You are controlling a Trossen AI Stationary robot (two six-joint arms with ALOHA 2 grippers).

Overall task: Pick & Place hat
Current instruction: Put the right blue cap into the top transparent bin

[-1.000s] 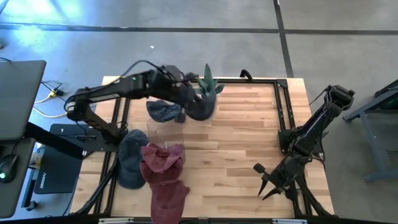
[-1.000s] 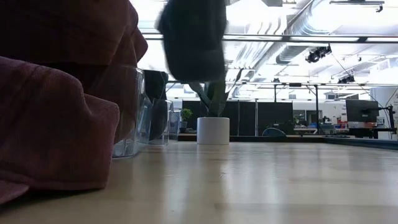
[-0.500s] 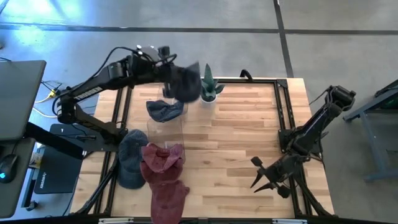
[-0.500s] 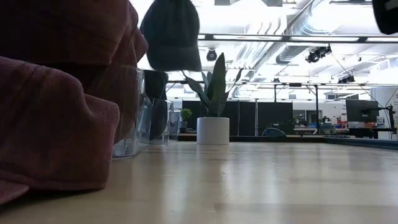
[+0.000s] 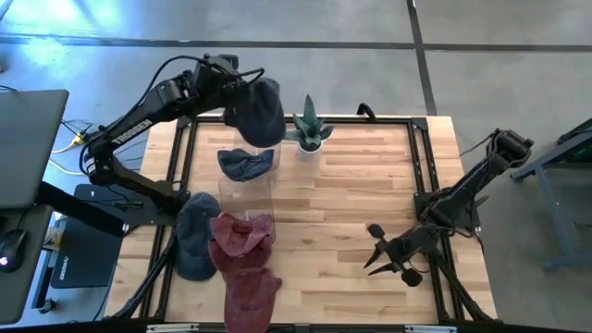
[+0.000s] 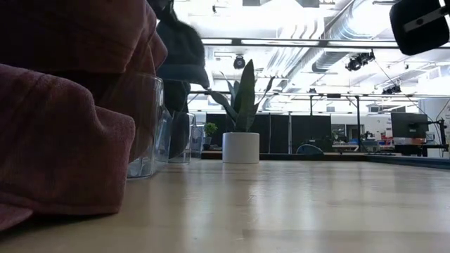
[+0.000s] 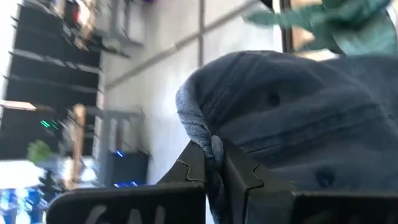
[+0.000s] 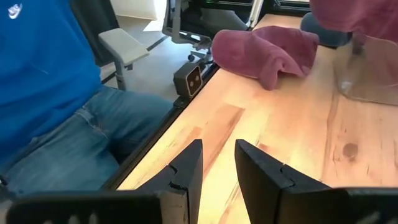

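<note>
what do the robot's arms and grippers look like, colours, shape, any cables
Both arms are dark, near black, built of slim jointed links. The left arm carries light lettering along its long link and a thin dark cable looping over its upper part. The right arm is plain dark. Each ends in a two-finger gripper: the left gripper and the right gripper have flat, angular black fingers with stepped inner edges.
</note>
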